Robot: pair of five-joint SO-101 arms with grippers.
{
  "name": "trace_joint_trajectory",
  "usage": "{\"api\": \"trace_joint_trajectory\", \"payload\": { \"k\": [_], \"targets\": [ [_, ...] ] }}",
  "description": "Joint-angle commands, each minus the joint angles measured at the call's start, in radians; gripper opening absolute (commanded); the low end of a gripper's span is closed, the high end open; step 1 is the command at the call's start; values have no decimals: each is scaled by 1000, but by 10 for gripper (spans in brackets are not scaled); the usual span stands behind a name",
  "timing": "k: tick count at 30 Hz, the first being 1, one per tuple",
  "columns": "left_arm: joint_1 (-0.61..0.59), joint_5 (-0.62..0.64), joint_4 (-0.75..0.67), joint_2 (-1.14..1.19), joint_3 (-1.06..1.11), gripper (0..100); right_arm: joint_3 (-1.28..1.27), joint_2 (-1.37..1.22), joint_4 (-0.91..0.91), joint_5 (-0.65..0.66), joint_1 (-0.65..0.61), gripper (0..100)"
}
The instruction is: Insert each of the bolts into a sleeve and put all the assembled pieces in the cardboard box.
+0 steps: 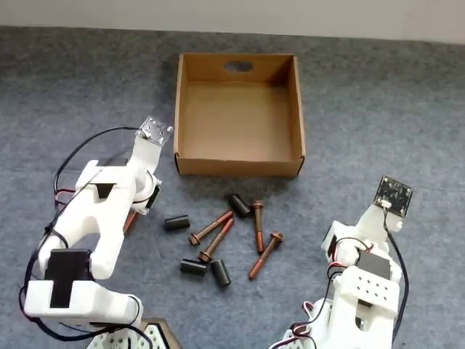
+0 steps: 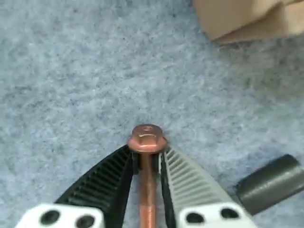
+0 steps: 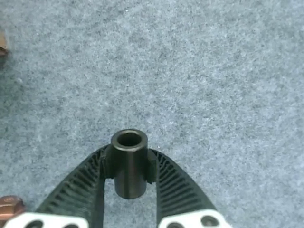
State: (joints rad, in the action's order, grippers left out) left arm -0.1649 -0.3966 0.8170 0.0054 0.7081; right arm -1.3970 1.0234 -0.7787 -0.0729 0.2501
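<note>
In the left wrist view my left gripper (image 2: 147, 152) is shut on a copper bolt (image 2: 147, 139), its hex head facing the camera, just above the grey carpet. In the high view a bit of that bolt (image 1: 129, 220) shows under the left arm (image 1: 102, 218). My right gripper (image 3: 128, 154) is shut on a black sleeve (image 3: 129, 164), open bore facing the camera, low over the carpet. Several loose bolts (image 1: 257, 225) and several black sleeves (image 1: 176, 222) lie on the carpet between the arms. The cardboard box (image 1: 238, 166) stands open behind them.
A loose sleeve (image 2: 270, 183) lies close beside the left gripper, and the box corner (image 2: 247, 19) lies beyond it. One bolt head sits at the edge of the right wrist view. The right arm (image 1: 363, 280) stands at the front right, with bare carpet around it.
</note>
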Motion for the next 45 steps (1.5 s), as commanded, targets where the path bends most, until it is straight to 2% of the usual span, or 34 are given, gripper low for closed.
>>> {"api": "trace_joint_trajectory", "payload": {
  "k": [1, 6, 11, 16, 19, 24, 33, 38, 40, 45],
  "targets": [
    [-8, 12, 3, -45, -42, 8, 5, 16, 13, 11, -4, 6],
    [-10, 12, 94, -277, -48, 8, 15, 16, 12, 6, -4, 6],
    [-7, 28, 115, -524, -42, 8, 16, 16, 12, 5, -4, 6],
    [-2, 209, 110, -687, -42, 8, 18, 18, 12, 5, -31, 6],
    [71, 270, 110, -711, -41, 8, 41, 18, 12, 5, -102, 6],
    [231, 273, 109, -717, -48, 8, 81, 18, 16, 11, -229, 6],
    [433, 276, -219, -719, -50, 8, 367, 13, 31, 11, -561, 6],
    [498, 278, -302, -719, -76, 8, 380, 8, 277, 11, -598, 7],
    [501, 330, -318, -719, -102, 8, 323, 10, 381, 11, -598, 7],
    [498, 586, -365, -719, -127, 8, 182, 18, 550, 11, -596, 7]
  ]
}}
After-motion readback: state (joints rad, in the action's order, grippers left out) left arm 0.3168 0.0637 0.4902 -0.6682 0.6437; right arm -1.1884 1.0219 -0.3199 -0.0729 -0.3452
